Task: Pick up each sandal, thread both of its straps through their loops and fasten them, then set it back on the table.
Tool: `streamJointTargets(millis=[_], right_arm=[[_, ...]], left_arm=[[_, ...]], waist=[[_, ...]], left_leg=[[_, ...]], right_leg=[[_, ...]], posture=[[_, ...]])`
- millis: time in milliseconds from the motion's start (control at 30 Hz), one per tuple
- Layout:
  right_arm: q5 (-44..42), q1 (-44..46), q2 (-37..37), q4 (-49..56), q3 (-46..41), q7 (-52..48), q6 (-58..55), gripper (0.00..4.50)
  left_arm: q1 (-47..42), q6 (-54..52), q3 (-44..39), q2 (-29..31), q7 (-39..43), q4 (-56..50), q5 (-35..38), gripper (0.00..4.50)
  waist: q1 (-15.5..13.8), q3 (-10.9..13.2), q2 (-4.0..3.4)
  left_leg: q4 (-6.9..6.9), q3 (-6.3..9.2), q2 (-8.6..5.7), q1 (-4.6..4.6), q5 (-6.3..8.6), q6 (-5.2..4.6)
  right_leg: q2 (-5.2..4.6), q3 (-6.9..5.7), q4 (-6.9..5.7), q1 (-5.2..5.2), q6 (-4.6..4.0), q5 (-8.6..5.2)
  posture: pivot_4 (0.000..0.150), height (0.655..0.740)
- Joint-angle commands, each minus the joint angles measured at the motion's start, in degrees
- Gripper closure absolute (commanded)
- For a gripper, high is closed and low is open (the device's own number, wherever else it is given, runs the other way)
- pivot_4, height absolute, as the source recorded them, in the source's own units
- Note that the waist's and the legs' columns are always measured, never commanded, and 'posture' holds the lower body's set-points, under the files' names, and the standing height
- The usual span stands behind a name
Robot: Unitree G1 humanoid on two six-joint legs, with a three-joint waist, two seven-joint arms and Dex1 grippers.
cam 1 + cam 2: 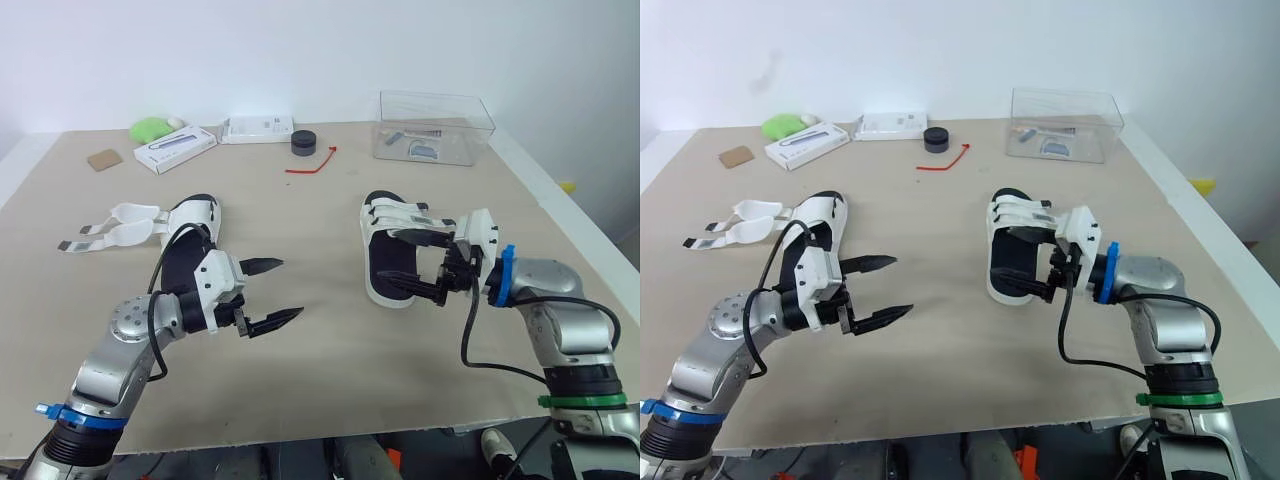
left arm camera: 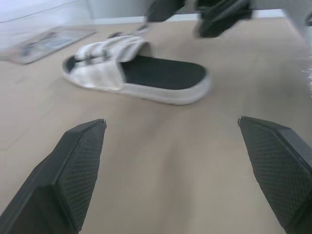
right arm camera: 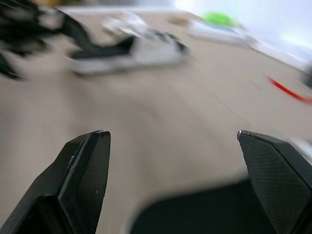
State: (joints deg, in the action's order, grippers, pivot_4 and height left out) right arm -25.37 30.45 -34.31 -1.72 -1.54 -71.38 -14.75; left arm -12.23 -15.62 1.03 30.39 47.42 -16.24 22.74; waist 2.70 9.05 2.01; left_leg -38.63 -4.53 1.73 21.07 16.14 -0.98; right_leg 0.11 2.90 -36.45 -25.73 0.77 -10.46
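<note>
Two white sandals with black footbeds lie on the tan table. The left sandal [image 1: 190, 245] has its two straps [image 1: 115, 222] splayed open to the left. The right sandal [image 1: 392, 250] has its straps lying across the front of the foot. My left gripper [image 1: 290, 288] hovers open between the sandals, to the right of the left one, with nothing between its fingers. My right gripper [image 1: 428, 268] is open at the right sandal's right edge, over the heel half; the black footbed [image 3: 195, 209] lies just under it. The left wrist view looks at the right sandal [image 2: 141, 73].
At the back right stands a clear plastic box [image 1: 433, 125]. Along the back edge are two white boxes [image 1: 175, 150] [image 1: 258, 128], a green object [image 1: 153, 127], a black round object [image 1: 304, 143], a red cord [image 1: 312, 163] and a brown card [image 1: 104, 159].
</note>
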Motion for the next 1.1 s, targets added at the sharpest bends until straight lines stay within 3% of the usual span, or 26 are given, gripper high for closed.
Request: streamJointTargets(millis=[33,200,467,733,1100], right_arm=[[-2.0,5.7,2.9,-4.1,3.2,-6.7,2.6,0.02],[-0.9,12.5,8.4,-12.2,7.4,-11.6,4.0,0.02],[2.5,16.0,13.1,-18.0,9.7,-12.0,8.7,0.02],[4.3,18.7,14.9,-22.6,10.3,-12.9,12.1,0.02],[3.4,18.5,16.0,-21.4,8.8,-9.6,9.5,0.02]], left_arm=[[-2.5,-4.1,-2.7,-2.0,-10.0,1.5,-3.3,0.0],[-4.7,-13.2,-5.5,-6.1,-25.9,1.1,-8.6,0.0],[-4.7,-22.7,-6.3,-13.1,-40.8,-5.7,-13.6,0.0],[-7.0,-25.4,-7.7,-17.4,-44.2,-0.3,-13.1,0.0],[-17.5,-20.0,-7.3,-16.1,-42.6,17.2,-15.1,0.0]], waist=[[-0.1,0.0,0.06],[-0.2,0.0,0.12],[-0.3,0.0,0.13],[-0.3,0.0,0.14],[-0.2,0.0,0.14]], left_leg=[[-0.01,0.04,0.0,0.0,-0.02,0.0],[-0.01,0.07,-0.04,0.08,-0.08,0.0],[-0.01,0.07,-0.19,0.31,0.0,0.11],[-0.01,0.11,-0.19,0.28,-0.07,0.21],[-0.01,0.11,-0.2,0.26,-0.14,0.31]], right_leg=[[0.0,-0.04,0.0,0.01,-0.02,0.02],[-0.12,-0.11,0.0,-0.01,-0.38,0.28],[-0.48,-0.19,0.08,-0.12,-0.23,0.35],[-0.44,-0.2,0.03,-0.13,-0.28,0.4],[-0.39,-0.2,-0.04,-0.13,-0.3,0.43]], posture=[[0.15,0.74],[0.15,0.74],[0.15,0.74],[0.15,0.74],[0.15,0.74]])
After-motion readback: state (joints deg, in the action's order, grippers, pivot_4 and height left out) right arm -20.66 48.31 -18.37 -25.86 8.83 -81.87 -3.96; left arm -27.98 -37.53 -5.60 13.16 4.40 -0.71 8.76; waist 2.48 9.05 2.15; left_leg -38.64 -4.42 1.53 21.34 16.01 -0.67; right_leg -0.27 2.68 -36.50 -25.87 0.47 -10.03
